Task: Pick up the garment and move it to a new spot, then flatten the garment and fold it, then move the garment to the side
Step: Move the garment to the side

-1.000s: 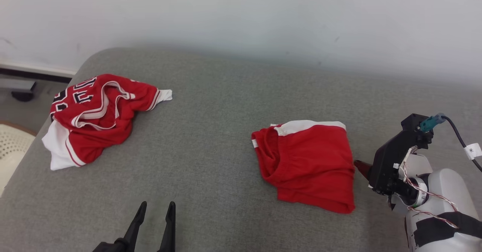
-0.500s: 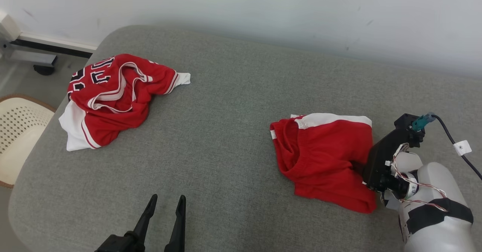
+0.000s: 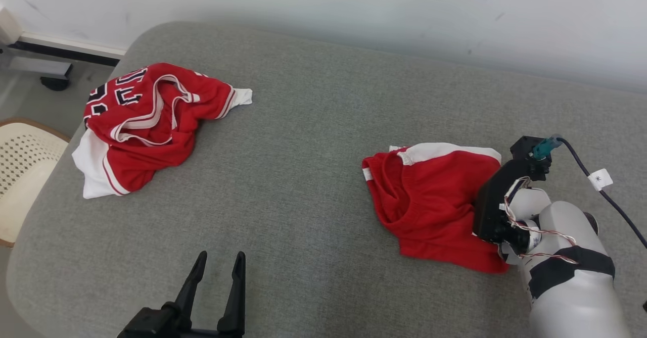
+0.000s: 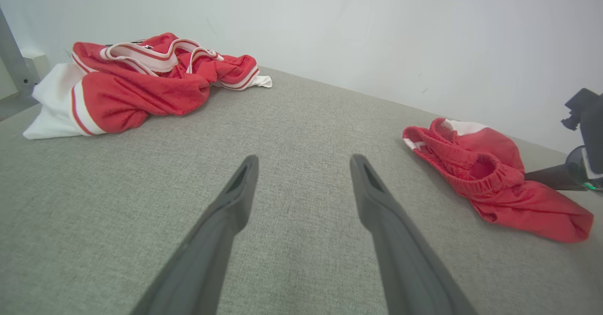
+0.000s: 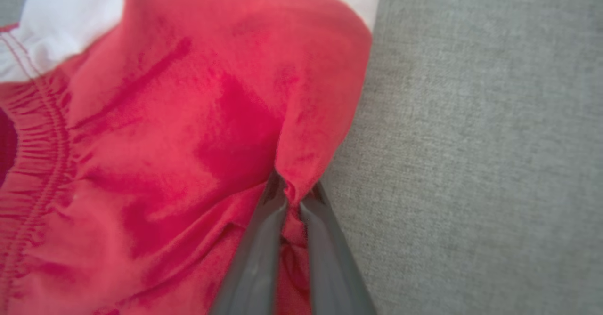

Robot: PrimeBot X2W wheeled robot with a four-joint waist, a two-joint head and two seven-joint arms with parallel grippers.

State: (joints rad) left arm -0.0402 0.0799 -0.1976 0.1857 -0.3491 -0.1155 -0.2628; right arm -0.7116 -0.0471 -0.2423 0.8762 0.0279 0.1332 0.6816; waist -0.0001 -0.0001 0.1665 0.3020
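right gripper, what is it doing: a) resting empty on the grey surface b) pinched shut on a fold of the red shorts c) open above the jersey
b: the right wrist view shows the right gripper closed with a fold of the red shorts caught between its two fingers.

1. Couch [image 3: 313, 176]: grey woven fabric with a rounded far-left corner, its flat top spreading across most of the head view.
2. Jersey [image 3: 146, 126]: red with white trim and black white-edged lettering. It lies crumpled near the couch's far-left corner, with a white panel reaching the left edge.
3. Wall [image 3: 354, 4]: pale with faint scuff marks, rising just behind the couch.
4. Chair [image 3: 25, 166]: cream perforated seat with a brown rim, beside the couch's left edge and lower than it.
5. Skirting [image 3: 71, 44]: a white strip with a dark band beneath it, along the foot of the wall at far left.
6. Floor [image 3: 50, 105]: grey, showing between chair and skirting, with a small black foot [image 3: 53, 83] standing on it.
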